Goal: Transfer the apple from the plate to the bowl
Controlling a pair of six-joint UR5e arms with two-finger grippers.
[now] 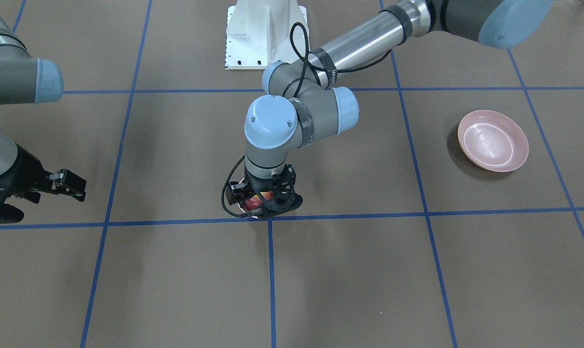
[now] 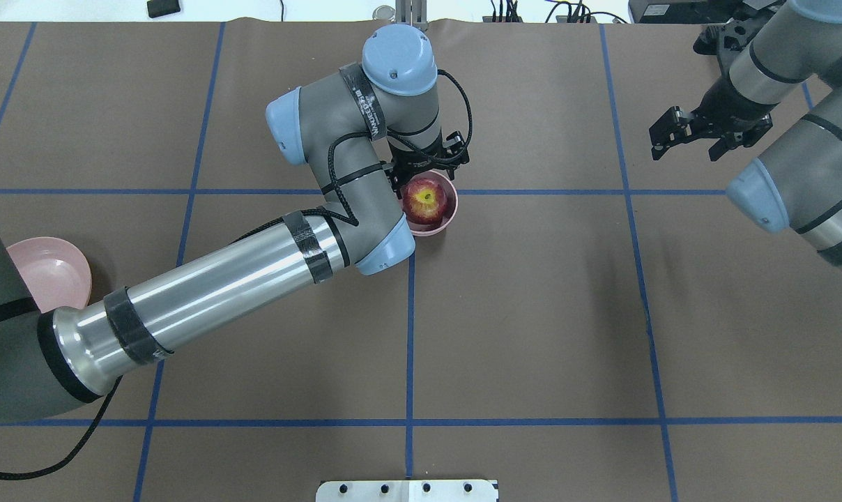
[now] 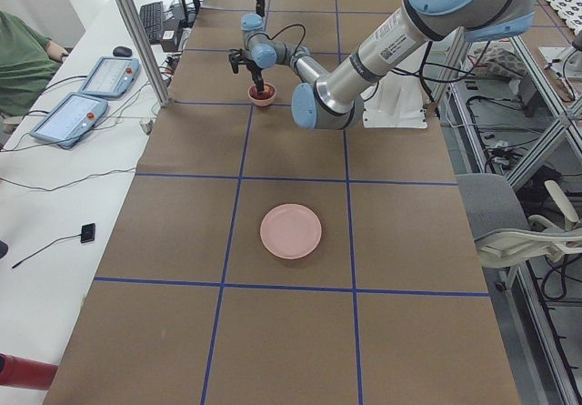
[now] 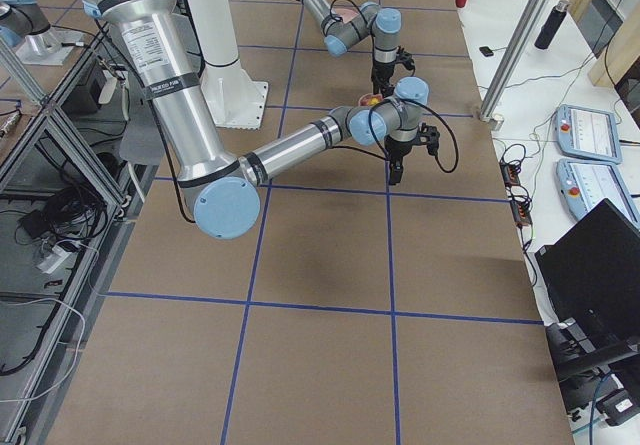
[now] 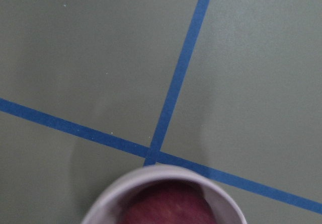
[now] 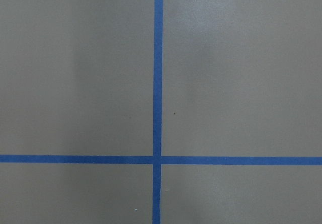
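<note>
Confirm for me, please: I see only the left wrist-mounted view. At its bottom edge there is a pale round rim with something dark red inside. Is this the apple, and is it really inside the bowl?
Observer: Yes. In the overhead view the apple sits inside the bowl, with its yellow stem dimple facing up.
Operator: Good. And the plate, is anything on it?
Observer: No. In the front-facing view the plate holds nothing, and it lies well apart from the bowl, on the robot's left side of the table.
</note>
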